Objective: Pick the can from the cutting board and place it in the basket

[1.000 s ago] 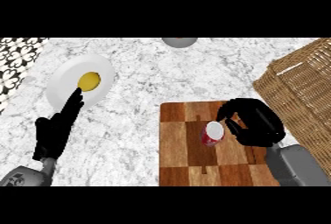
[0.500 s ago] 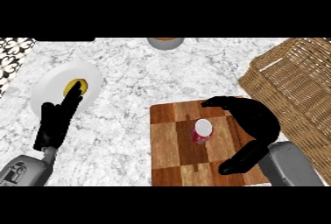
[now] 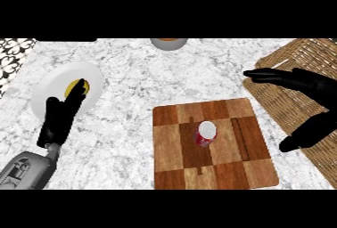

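A red can [image 3: 206, 134] with a pale top stands upright near the middle of the wooden cutting board [image 3: 211, 171]. My right hand [image 3: 309, 95] hovers to the right of the board, over the wicker basket [image 3: 283, 62], open with fingers spread and thumb low; it does not touch the can. My left hand [image 3: 60, 118] rests open at the left, fingers straight, lying over the edge of a white plate.
A white plate [image 3: 54, 87] with a yellow item [image 3: 72, 87] lies at the left, partly under my left hand. A grey bowl [image 3: 168, 43] sits at the counter's far edge. The marble counter [image 3: 125, 133] spreads between plate and board.
My right hand has opened and drawn away from the can to the right, over the basket. The can still stands on the board. The view has shifted.
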{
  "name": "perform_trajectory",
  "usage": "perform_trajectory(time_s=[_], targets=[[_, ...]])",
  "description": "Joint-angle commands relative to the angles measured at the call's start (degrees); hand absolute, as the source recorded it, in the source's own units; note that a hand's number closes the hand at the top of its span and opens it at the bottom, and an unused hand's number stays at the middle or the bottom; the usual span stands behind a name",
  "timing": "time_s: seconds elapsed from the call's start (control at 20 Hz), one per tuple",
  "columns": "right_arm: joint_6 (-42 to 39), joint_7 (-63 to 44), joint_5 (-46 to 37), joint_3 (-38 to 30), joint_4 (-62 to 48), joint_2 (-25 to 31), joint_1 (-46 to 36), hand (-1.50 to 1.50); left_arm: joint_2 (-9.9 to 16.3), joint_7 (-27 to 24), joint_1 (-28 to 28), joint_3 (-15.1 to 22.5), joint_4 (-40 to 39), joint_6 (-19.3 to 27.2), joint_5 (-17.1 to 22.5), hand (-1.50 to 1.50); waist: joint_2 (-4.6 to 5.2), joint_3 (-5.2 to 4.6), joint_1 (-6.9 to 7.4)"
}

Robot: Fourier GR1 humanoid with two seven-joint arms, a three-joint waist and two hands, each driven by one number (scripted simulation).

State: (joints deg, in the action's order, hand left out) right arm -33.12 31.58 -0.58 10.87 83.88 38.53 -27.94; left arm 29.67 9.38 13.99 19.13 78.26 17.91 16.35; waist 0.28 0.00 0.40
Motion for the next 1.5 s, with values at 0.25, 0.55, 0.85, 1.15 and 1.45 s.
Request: perform_trajectory(time_s=[0.25,0.55,0.85,1.15,1.45], targets=[[-11.42,10.88,-6.52,6.94,-3.92,10.49,-3.73,-1.5,-1.85,-3.69,-0.56,-0.91,-2.78,-1.74,-0.95,0.0,0.15,0.01,0.63],[-8.42,12.57,-8.21,9.68,-10.93,8.98,-7.47,-1.5,-0.78,2.17,2.24,-2.15,-0.82,-2.68,-1.51,0.0,0.07,0.05,1.07],[-3.13,11.12,-8.55,9.57,-13.76,4.08,-7.15,-1.5,-2.02,1.17,0.54,-3.68,-0.92,-4.08,-2.56,0.0,-0.14,0.03,0.53],[-0.27,10.15,-11.53,9.24,-13.13,1.46,-5.14,-1.5,-4.64,1.84,0.27,-4.77,-0.73,-2.81,-6.19,0.0,-0.26,0.01,-0.03],[1.91,9.34,-14.38,13.35,-16.3,-4.33,-5.71,-1.5,-2.22,1.73,1.7,-8.45,-2.78,-8.32,-4.23,0.0,-0.18,0.01,0.09]])
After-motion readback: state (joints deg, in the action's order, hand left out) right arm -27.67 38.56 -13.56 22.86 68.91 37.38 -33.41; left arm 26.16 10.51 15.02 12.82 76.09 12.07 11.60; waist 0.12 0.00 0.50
